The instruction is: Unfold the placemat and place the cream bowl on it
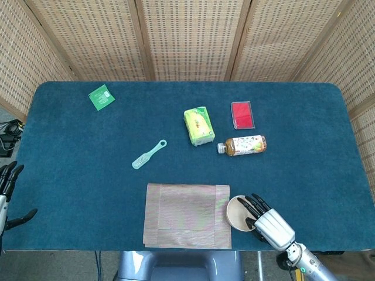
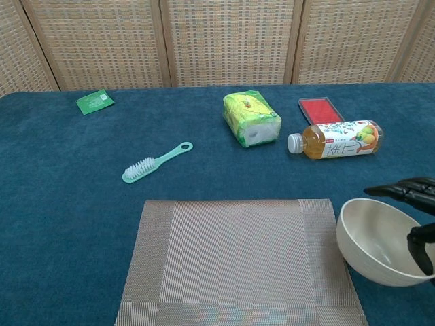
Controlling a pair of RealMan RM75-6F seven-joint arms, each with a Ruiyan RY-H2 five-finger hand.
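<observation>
The woven grey-brown placemat (image 1: 187, 215) (image 2: 238, 261) lies spread flat near the table's front edge. The cream bowl (image 1: 237, 212) (image 2: 370, 241) is at the mat's right edge, tilted, its left side overlapping the mat's corner. My right hand (image 1: 266, 219) (image 2: 416, 217) grips the bowl's right rim, with fingers (image 2: 397, 190) over the far rim and the thumb on the near side. My left hand (image 1: 7, 190) hangs off the table's left edge, fingers apart and holding nothing; the chest view does not show it.
Behind the mat lie a mint brush (image 1: 149, 154) (image 2: 156, 161), a yellow-green tissue pack (image 1: 198, 125) (image 2: 251, 119), a tea bottle (image 1: 242, 145) (image 2: 334, 140) on its side and a red case (image 1: 242, 114) (image 2: 319, 109). A green packet (image 1: 101, 97) (image 2: 94, 101) lies far left.
</observation>
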